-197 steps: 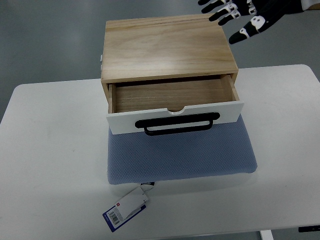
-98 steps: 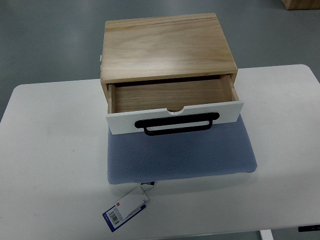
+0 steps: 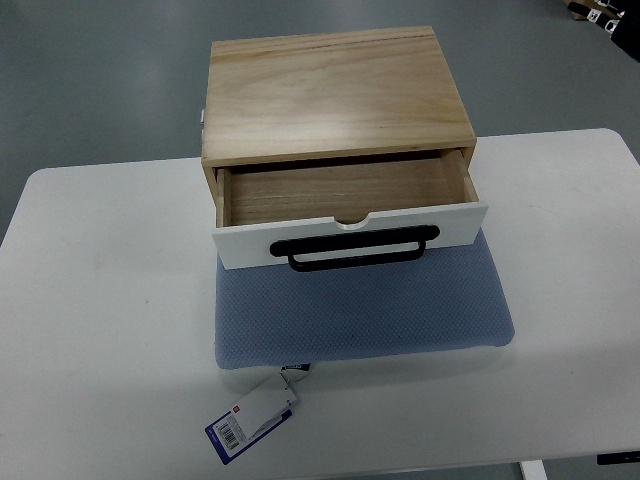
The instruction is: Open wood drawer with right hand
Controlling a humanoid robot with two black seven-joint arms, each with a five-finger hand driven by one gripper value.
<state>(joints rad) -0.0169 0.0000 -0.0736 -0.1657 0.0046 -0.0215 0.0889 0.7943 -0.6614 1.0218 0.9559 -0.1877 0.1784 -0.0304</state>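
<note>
The white table (image 3: 100, 300) fills most of the top view, with grey floor (image 3: 100, 80) beyond its far edge. On the table lies a blue-grey cushion pad (image 3: 365, 320), and on the rear part of the pad stands the wooden drawer box (image 3: 335, 95), its plain light-wood top facing up. Part of the box reaches past the table's far edge in this view.

The wood drawer (image 3: 345, 190) is pulled out toward the camera, so its interior shows. The drawer holds nothing; only the bare wooden bottom and side walls are seen. Its white front panel (image 3: 250, 245) hangs over the pad and carries a black bar handle (image 3: 355, 247) lying flat across it, below a small half-round notch in the panel's top edge.

A paper tag (image 3: 250, 418) with a blue edge and a barcode lies on the table at the pad's near edge, tied to the pad.

Neither robot hand appears, so the state of their fingers cannot be told. A small dark object (image 3: 600, 12) sits at the top right corner, too cut off to identify.
</note>
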